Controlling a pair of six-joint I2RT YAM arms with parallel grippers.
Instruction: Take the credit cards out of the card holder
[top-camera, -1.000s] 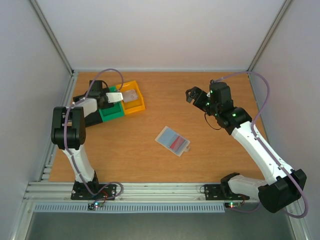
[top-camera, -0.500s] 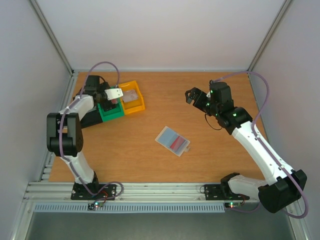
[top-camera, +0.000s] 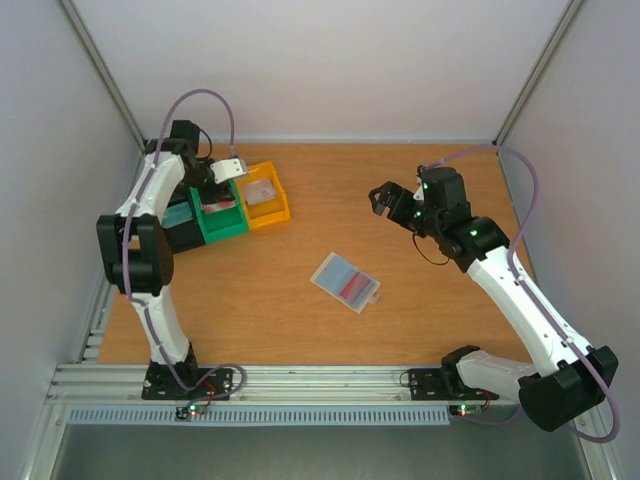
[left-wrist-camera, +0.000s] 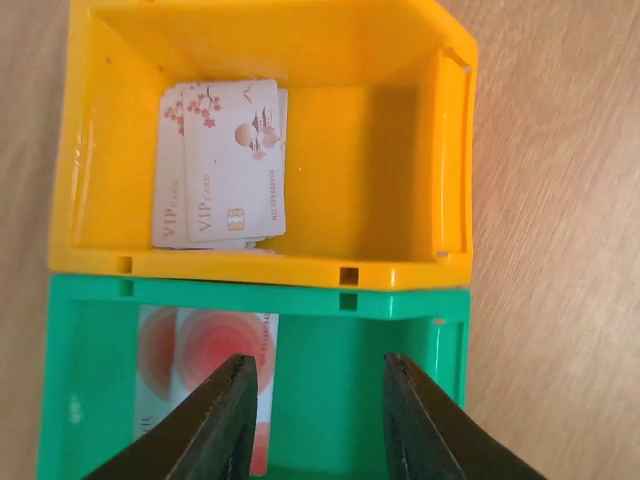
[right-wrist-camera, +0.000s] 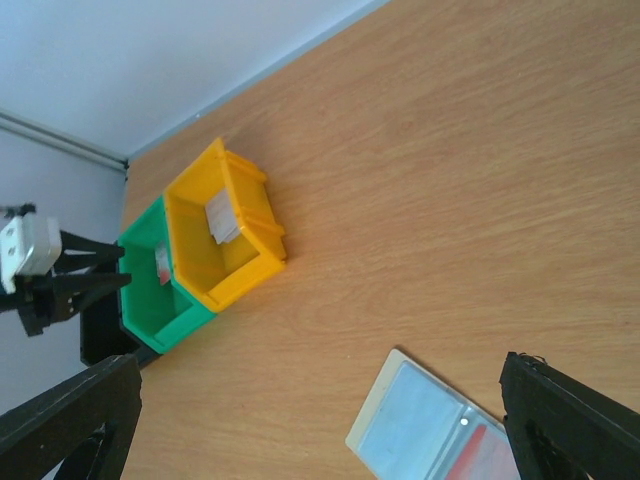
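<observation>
Lying diagonal, card holder (top-camera: 345, 282) sits near-side & left of right gripper (top-camera: 381, 199), fingers apart, empty, the nearer arm; left gripper (left-wrist-camera: 318, 368), also apart & empty, hangs over green bin (left-wrist-camera: 428, 395).

The table (top-camera: 450, 310) is showing smooth, matt wood grain. The yellow bin (left-wrist-camera: 380, 130) and green bin (left-wrist-camera: 400, 302) are gleaming as glossy moulded plastic. The card holder (top-camera: 345, 281) is looking like thin translucent plastic; the pale cards (left-wrist-camera: 225, 160) are showing smooth printed faces.
</observation>
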